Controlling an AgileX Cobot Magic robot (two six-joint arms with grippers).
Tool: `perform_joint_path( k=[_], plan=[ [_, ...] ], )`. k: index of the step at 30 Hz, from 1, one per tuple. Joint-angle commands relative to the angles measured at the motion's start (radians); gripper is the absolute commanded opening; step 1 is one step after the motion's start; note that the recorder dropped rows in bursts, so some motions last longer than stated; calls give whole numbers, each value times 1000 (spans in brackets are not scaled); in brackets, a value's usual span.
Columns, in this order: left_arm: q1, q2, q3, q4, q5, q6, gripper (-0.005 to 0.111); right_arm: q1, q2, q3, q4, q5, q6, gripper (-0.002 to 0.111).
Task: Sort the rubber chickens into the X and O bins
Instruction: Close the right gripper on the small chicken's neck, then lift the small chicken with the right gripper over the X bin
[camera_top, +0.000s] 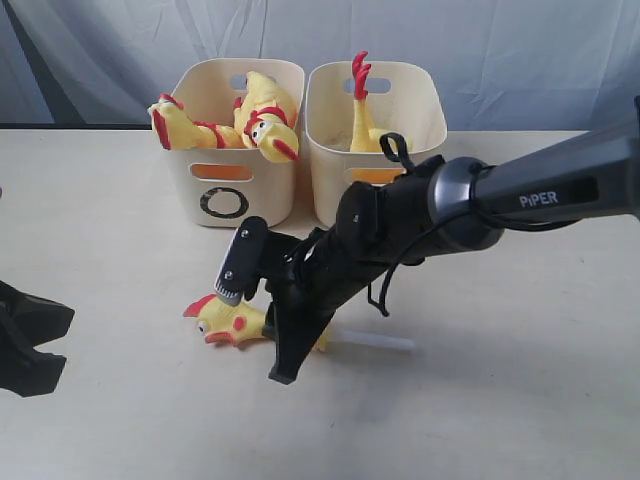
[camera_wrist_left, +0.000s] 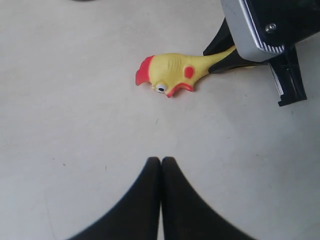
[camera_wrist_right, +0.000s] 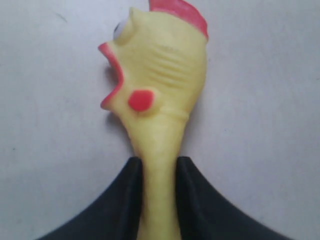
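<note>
The head-and-neck chicken (camera_top: 228, 320) (camera_wrist_left: 172, 72) (camera_wrist_right: 160, 75) lies on its side low at the tabletop, its white tube (camera_top: 380, 342) sticking out behind. My right gripper (camera_top: 282, 338) (camera_wrist_right: 159, 162) is shut on its yellow neck. Two long chickens (camera_top: 190, 125) (camera_top: 268, 115) rest in the O bin (camera_top: 270, 190). A yellow chicken piece (camera_top: 360, 100) with red at the top stands in the matching bin (camera_top: 330, 180) beside it; that bin's mark is hidden by my right arm. My left gripper (camera_top: 40, 345) (camera_wrist_left: 161, 160) is shut and empty at the left edge.
The two bins stand side by side at the back of the cream table (camera_top: 520, 400), before a blue-grey cloth backdrop (camera_top: 520, 50). The right arm (camera_top: 540, 190) reaches across from the right, over the table's middle.
</note>
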Motion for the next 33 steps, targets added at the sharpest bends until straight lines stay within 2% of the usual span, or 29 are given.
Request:
perform_joint_path(
  k=[1, 4, 8, 19, 33],
  plan=[
    [4, -7, 7, -6, -3, -4, 0, 1, 12, 2, -54, 41, 71, 19],
    [4, -7, 7, -6, -3, -4, 0, 1, 26, 2, -57, 58, 89, 18],
    [4, -7, 7, -6, -3, -4, 0, 1, 24, -3, -57, 90, 94, -1],
    [4, -7, 7, -6, -3, -4, 0, 3, -104, -50, 53, 176, 113, -1],
    [4, -7, 7, -6, -5, -4, 0, 3, -403, -58, 218, 215, 115, -1]
  ],
)
